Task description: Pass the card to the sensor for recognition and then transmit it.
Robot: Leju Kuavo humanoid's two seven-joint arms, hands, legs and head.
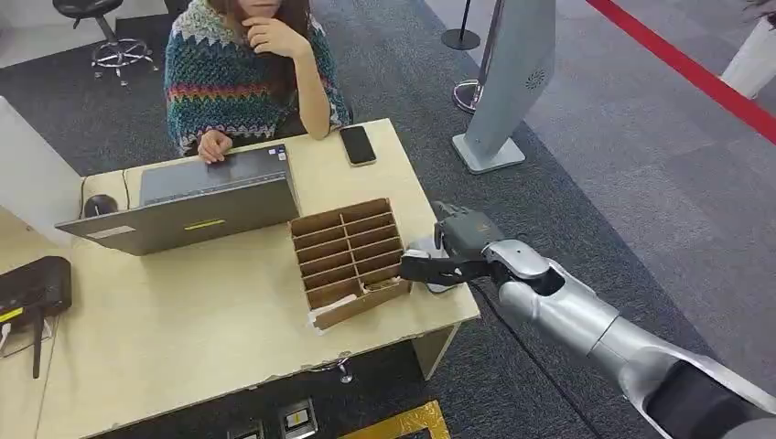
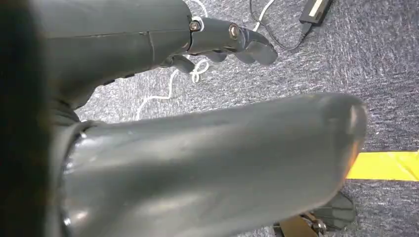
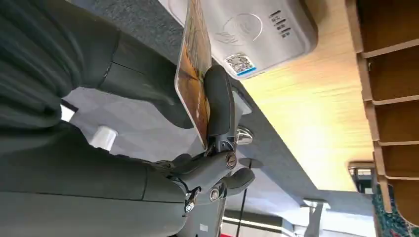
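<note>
**Right wrist view: card held at the sensor**

The right wrist view is showing the right hand (image 3: 210,133) pinching the card (image 3: 192,69) between the thumb and a dark finger. The card is standing on its edge, and its far end is reaching over the white sensor (image 3: 257,29) that is lying on the table (image 3: 316,123). I cannot tell if the card is touching the sensor or only hovering just beside it.

In the head view the right hand (image 1: 453,251) is hanging over the table edge, just beside the cardboard box (image 1: 352,261) with its compartments, and it is covering most of the sensor (image 1: 430,274). A person (image 1: 247,69) is sitting behind the laptop (image 1: 197,201), and a phone (image 1: 358,144) is lying near.

The left hand (image 2: 222,44) is hanging over the carpet, fingers lightly curled, holding nothing.

As I judge it, the card is already picked up and brought to the sensor, so the recognition step is going on now. Passing the card onward is not yet done; probably the person is the one to receive it.
</note>
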